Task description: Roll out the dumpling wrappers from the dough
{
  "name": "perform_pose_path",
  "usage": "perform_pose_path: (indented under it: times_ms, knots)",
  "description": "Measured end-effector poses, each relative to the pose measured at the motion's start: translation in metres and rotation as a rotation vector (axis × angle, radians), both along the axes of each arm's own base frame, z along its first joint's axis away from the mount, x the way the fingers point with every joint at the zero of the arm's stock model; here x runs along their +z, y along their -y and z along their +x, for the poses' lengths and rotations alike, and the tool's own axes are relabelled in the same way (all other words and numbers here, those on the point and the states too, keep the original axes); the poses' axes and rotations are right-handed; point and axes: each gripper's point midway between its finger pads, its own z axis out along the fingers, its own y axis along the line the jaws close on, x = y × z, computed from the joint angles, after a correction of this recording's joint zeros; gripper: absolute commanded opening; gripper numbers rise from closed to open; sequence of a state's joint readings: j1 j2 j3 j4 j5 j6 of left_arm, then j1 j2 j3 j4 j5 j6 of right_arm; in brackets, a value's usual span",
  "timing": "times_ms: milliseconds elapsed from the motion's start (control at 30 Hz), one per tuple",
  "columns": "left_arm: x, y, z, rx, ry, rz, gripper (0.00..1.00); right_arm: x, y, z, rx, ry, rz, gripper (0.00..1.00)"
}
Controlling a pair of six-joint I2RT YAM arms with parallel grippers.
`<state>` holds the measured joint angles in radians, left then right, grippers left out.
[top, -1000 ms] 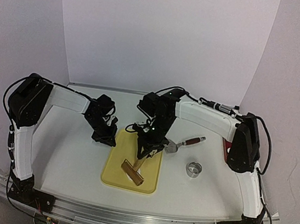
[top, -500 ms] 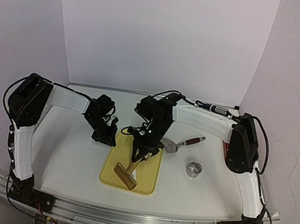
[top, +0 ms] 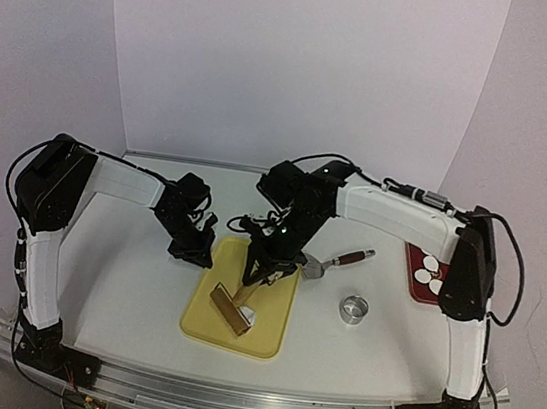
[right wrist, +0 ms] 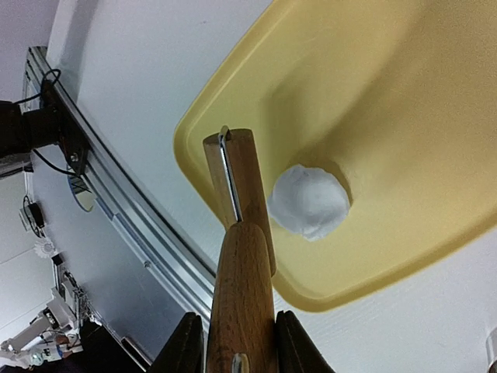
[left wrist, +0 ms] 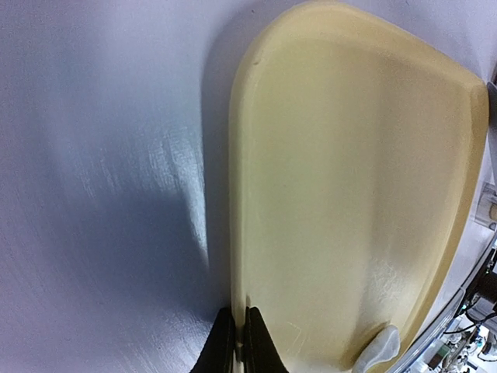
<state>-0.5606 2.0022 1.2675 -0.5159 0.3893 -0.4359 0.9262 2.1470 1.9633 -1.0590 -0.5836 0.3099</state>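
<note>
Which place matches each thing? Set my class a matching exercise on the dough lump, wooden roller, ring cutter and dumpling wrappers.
Things: 1 dough lump; 2 wooden roller; 3 ring cutter; 4 dumpling wrappers.
Places: A on the red plate; B on the table, right of the yellow tray; C in the right claw; D on the yellow tray.
Pairs: 1-D; 2-C; 3-B; 4-A.

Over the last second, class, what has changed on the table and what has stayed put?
The right gripper, holding the wooden roller, swung it left across the yellow tray, exposing the dough; its elbow moved right, uncovering the red plate. Left gripper, spatula and ring cutter stayed.
</note>
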Motion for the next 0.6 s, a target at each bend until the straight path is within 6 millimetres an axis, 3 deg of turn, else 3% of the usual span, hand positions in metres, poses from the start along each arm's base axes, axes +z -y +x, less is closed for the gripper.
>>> perform_pose_path:
  times_ms: [167, 267, 467, 600]
  knots:
    - [0.002, 0.002, -0.001, -0.018, 0.008, -0.003, 0.18, 0.049, 0.034, 0.0, -0.115, 0.041, 0.058, 0.0]
    - [0.003, 0.002, -0.003, -0.022, 0.008, -0.001, 0.25, 0.058, 0.054, 0.005, -0.189, 0.041, 0.078, 0.0]
    - [0.007, -0.003, -0.012, -0.024, 0.001, 0.005, 0.38, 0.018, 0.058, 0.014, -0.265, -0.024, 0.071, 0.0]
    - [0.007, -0.006, -0.019, -0.028, -0.01, 0.006, 0.36, -0.006, 0.051, 0.016, -0.276, -0.079, 0.08, 0.0]
